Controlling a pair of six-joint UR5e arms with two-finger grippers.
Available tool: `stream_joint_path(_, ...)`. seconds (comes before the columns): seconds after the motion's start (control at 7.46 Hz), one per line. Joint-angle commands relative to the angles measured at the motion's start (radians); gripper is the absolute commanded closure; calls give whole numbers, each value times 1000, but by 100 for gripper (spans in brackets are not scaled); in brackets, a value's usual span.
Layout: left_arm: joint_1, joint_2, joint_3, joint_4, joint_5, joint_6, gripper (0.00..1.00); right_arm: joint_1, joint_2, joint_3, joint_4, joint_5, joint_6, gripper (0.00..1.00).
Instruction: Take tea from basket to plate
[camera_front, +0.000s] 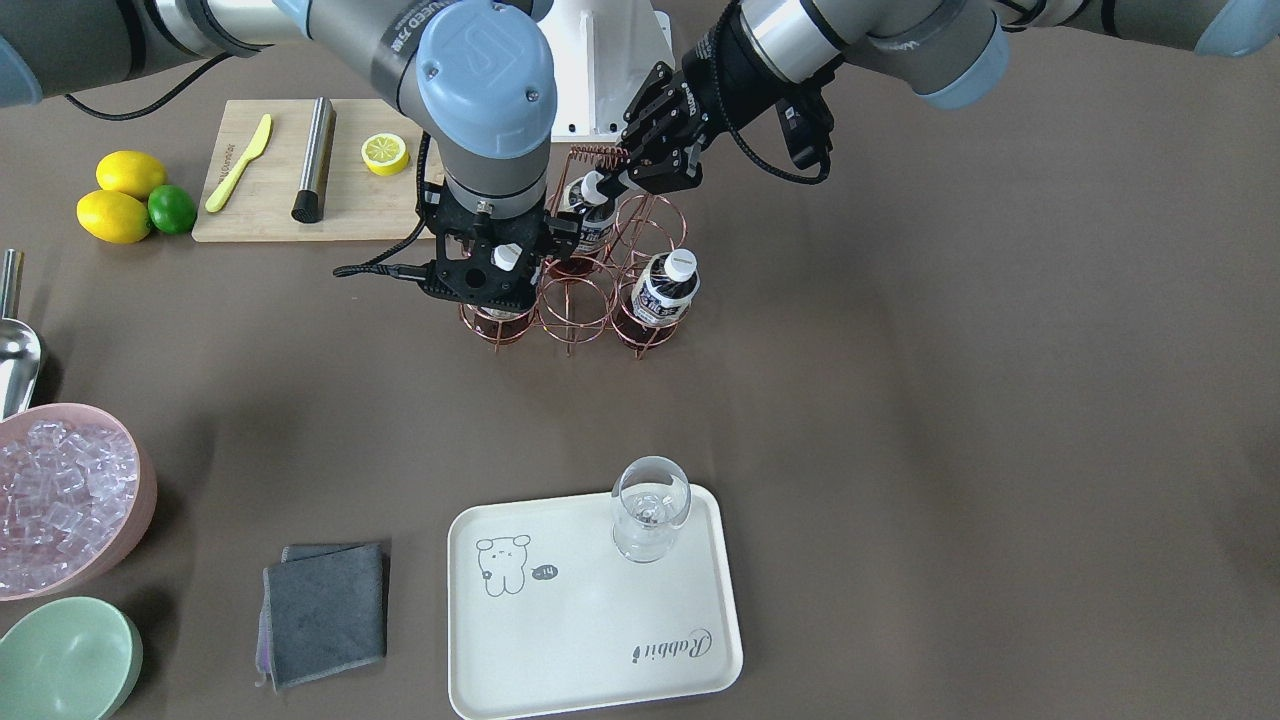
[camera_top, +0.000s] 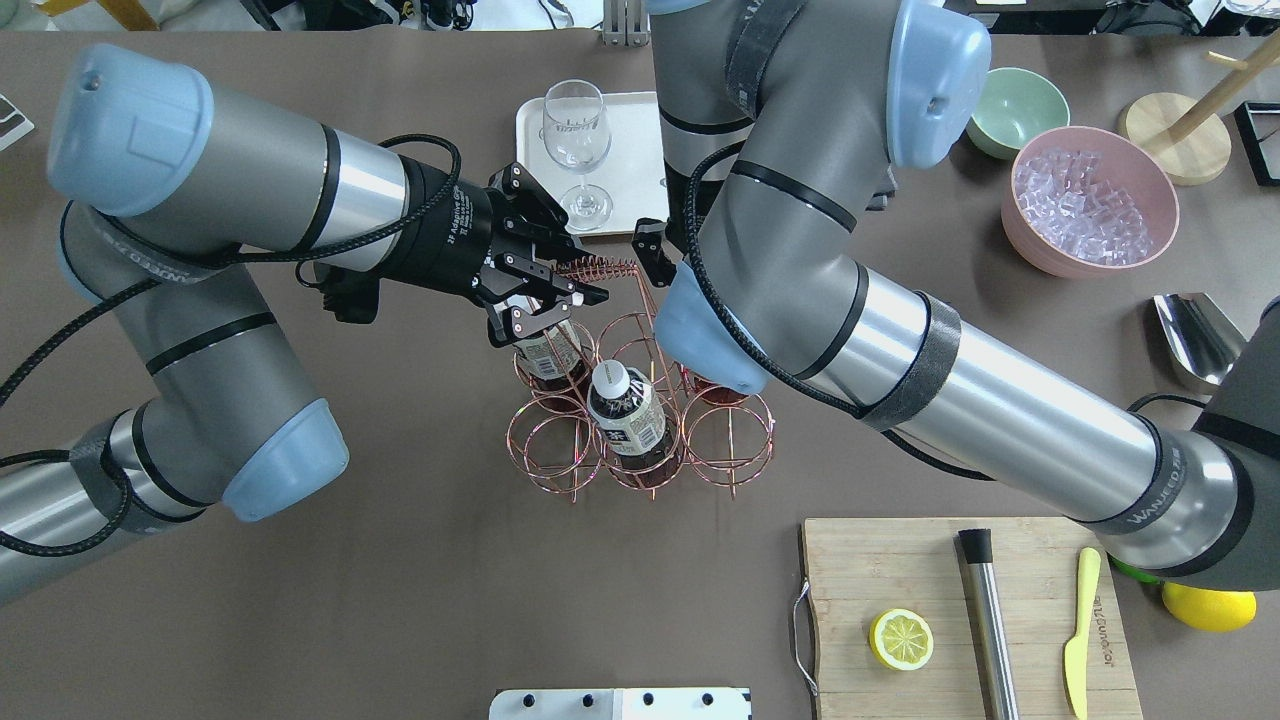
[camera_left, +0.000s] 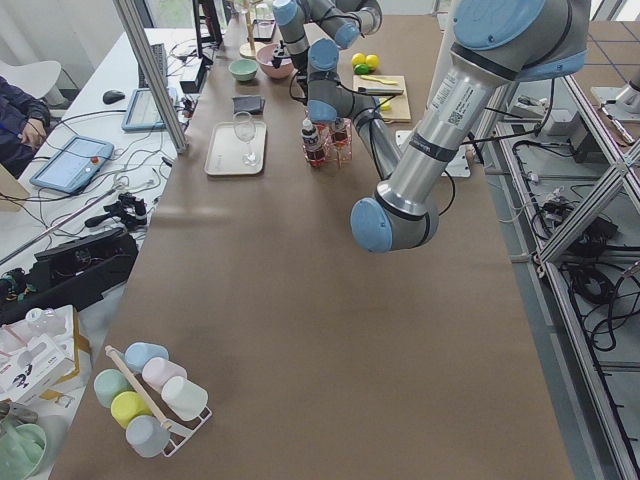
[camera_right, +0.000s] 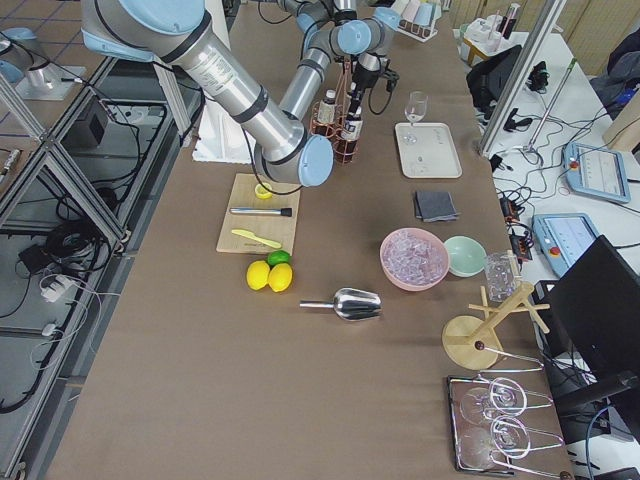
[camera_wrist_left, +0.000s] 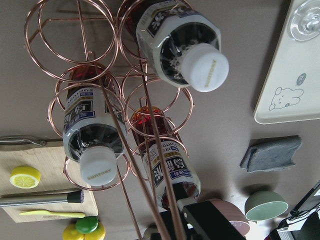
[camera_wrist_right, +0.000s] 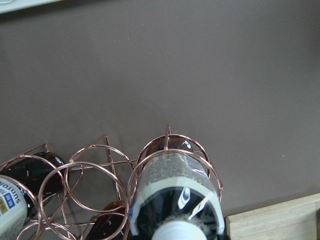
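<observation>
The copper wire basket (camera_front: 575, 312) (camera_top: 545, 462) holds three tea bottles. My right gripper (camera_front: 495, 275) stands straight down over the tea (camera_wrist_right: 175, 200) in the corner cell, whose white cap (camera_front: 507, 257) shows through the black hardware. That gripper is about half open, but I cannot tell whether it is closing. My left gripper (camera_top: 545, 312) (camera_front: 625, 178) reaches in at a slant, nearly closed, with its fingertips at the cap of a second tea (camera_front: 592, 215) beside the coiled handle. A third tea (camera_top: 625, 415) stands free in the basket. The cream plate (camera_front: 590, 640) lies across the table from the basket.
A wine glass (camera_front: 650, 510) stands on the plate's corner. A folded grey cloth (camera_front: 325, 610), a pink bowl of ice (camera_front: 60, 500) and a green bowl (camera_front: 60, 660) are near it. A cutting board (camera_front: 270, 180) with tools sits by the basket.
</observation>
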Motion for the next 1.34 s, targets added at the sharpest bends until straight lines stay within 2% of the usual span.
stream_joint_path(0.0,0,1,2,-1,0,0,100,0,9,10,1,-9,-1,33)
stream_joint_path(0.13,0,1,2,-1,0,0,100,0,5,20,1,-9,-1,30)
stream_joint_path(0.27,0,1,2,-1,0,0,100,0,8,20,1,-9,-1,34)
stream_joint_path(0.54,0,1,2,-1,0,0,100,0,12,19,1,-16,-1,53)
stream_joint_path(0.94,0,1,2,-1,0,0,100,1,14,19,4,-25,2,52)
stream_joint_path(1.21,0,1,2,-1,0,0,100,1,12,19,25,-36,7,45)
